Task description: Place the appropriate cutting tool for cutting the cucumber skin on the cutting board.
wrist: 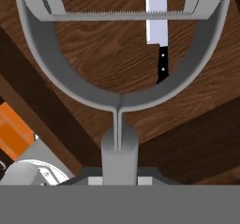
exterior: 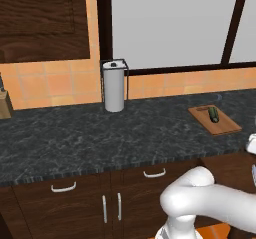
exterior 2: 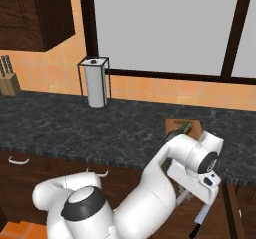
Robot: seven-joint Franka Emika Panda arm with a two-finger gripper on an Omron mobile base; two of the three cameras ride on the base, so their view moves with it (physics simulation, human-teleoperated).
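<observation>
A grey Y-shaped peeler (wrist: 119,85) fills the hand view, its handle running down into my gripper (wrist: 119,174), which is shut on it. In the right base view the gripper (exterior 2: 196,192) hangs below the counter edge in front of the dark cabinet, and the peeler (exterior 2: 183,198) sticks out beneath it. A knife (wrist: 159,40) with a white blade and black handle lies beyond the peeler; it shows low by the cabinet (exterior 2: 201,217). The cutting board (exterior: 223,127) (exterior 2: 172,122) lies on the counter's right part, with the cucumber (exterior: 214,114) (exterior 2: 186,128) on it. My arm hides part of the board.
A paper towel holder (exterior: 114,85) (exterior 2: 95,83) stands at the back of the dark stone counter (exterior: 100,133). A tan knife block (exterior: 4,103) (exterior 2: 9,82) is at the far left. Wooden cabinet doors and drawers (exterior: 110,203) run below the counter.
</observation>
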